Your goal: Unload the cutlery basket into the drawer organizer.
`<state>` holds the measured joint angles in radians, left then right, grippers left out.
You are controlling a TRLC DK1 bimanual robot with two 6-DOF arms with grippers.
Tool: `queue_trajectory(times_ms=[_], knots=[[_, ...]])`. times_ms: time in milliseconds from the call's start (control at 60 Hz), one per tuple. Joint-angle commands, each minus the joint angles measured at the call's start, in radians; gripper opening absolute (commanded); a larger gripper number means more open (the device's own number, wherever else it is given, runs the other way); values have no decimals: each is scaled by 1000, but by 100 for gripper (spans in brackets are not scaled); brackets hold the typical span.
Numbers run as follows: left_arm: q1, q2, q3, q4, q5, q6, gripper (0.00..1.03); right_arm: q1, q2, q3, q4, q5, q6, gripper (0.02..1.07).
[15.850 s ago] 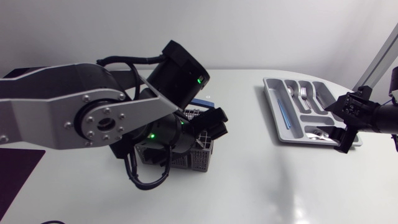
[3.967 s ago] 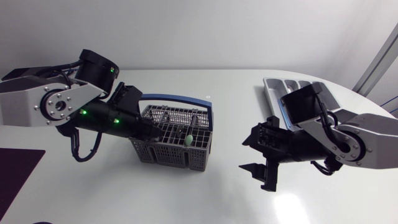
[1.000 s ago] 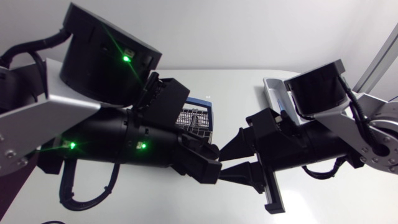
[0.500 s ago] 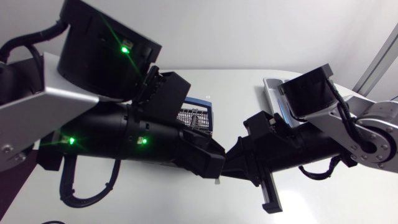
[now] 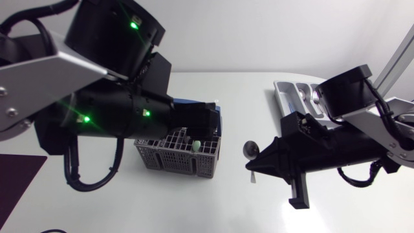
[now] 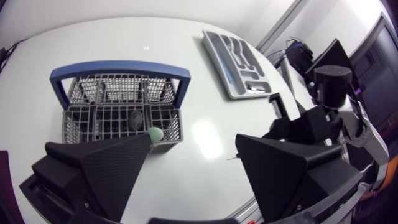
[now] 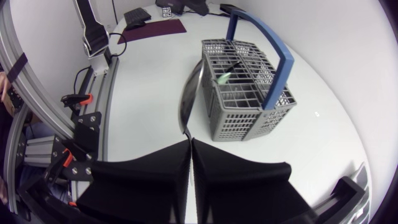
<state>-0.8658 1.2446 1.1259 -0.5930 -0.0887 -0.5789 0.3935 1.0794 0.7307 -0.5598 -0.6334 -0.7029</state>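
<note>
One spoon (image 7: 185, 99) is gripped by its handle in the right arm's jaws, which are pressed narrow around it. It is held above the worktop (image 5: 194, 207), between the one cutlery basket (image 5: 184, 155) and the one drawer organizer (image 5: 288, 90). The left arm's jaws are spread wide with nothing held, the basket just ahead. One green-tipped piece (image 6: 155, 132) is seen in the basket; its other contents cannot be made out. The organizer is partly hidden by the right arm.

Shiny metal spoon (image 5: 249, 150), matt plastic lattice basket (image 5: 173, 154), glossy table (image 5: 194, 207)
</note>
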Motion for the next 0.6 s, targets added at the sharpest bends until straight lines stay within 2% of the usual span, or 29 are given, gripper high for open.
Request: queue_trajectory(times_ms=[0,50,67,167,217,317,417,517,583], knots=[[-4,32,21,-30,-52,-72,99,-41,-21,-31,-32,32,-49,8],[-19,44,23,-47,-120,-79,99,-76,-26,-31,-51,52,-75,8],[-35,53,25,-56,-181,-82,99,-90,-26,-30,-58,57,-89,8],[-53,81,41,-94,-276,-96,99,-160,-33,-22,-97,66,-141,8],[-56,95,52,-120,-292,-111,98,-185,-36,-20,-101,83,-158,8],[-55,150,120,-241,-298,-176,97,-248,-38,-13,-134,95,-207,8],[-61,185,137,-264,-327,-199,97,-286,-38,-10,-143,112,-236,8],[-90,220,149,-274,-405,-211,97,-326,-32,-5,-150,116,-268,8],[-108,263,187,-330,-437,-233,96,-354,-19,1,-150,121,-285,8]])
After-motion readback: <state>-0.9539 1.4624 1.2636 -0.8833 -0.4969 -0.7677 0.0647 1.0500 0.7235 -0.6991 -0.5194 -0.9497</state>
